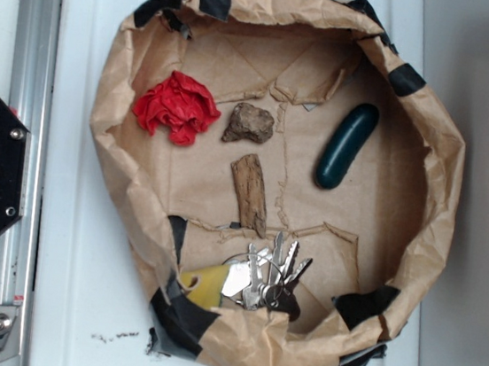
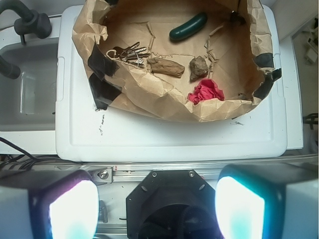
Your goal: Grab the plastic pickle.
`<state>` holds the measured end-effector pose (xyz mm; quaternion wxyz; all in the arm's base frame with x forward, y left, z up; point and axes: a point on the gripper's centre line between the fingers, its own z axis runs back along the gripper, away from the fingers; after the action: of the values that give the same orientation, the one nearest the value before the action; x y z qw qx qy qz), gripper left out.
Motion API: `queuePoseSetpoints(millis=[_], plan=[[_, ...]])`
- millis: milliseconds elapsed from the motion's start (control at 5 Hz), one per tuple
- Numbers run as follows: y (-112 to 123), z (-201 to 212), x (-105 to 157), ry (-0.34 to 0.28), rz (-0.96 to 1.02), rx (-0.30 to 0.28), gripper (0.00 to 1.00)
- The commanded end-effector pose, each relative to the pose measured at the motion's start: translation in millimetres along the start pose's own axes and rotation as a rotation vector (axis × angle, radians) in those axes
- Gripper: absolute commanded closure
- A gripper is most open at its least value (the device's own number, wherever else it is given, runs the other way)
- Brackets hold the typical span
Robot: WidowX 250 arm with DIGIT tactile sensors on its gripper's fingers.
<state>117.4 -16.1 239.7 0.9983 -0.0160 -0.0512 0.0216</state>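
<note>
The plastic pickle (image 1: pixel 346 146) is a glossy dark green oblong lying on the paper at the right side of a brown paper basin (image 1: pixel 133 71). In the wrist view the pickle (image 2: pixel 188 27) lies at the far top of the basin (image 2: pixel 149 94). My gripper (image 2: pixel 157 209) is open and empty, its two glowing pads (image 2: pixel 75 209) wide apart at the bottom of the wrist view, well back from the basin and above the black robot base (image 2: pixel 172 199). The gripper does not show in the exterior view.
In the basin lie a red crumpled piece (image 1: pixel 176 107), a brown rock (image 1: pixel 250 124), a rough wood piece (image 1: pixel 250 193) and a bunch of keys (image 1: pixel 264 275) with a yellow tag. The basin stands on a white lid (image 1: pixel 78 305). A metal rail (image 1: pixel 33 77) runs along the left.
</note>
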Motion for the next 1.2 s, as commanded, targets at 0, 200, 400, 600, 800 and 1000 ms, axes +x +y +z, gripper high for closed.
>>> queuePoseSetpoints(millis=[0, 200, 400, 600, 800, 1000], plan=[[0.0, 0.0, 0.0, 0.000, 0.000, 0.000, 0.00], [10.9, -41.0, 33.5, -0.153, 0.141, -0.073, 0.00], [22.8, -72.0, 67.9, -0.187, 0.340, -0.116, 0.00], [36.1, -99.4, 98.5, -0.287, 0.413, -0.117, 0.00], [52.6, -129.5, 125.1, -0.259, 0.549, -0.092, 0.00], [64.2, -146.7, 141.9, -0.257, 0.614, -0.070, 0.00]])
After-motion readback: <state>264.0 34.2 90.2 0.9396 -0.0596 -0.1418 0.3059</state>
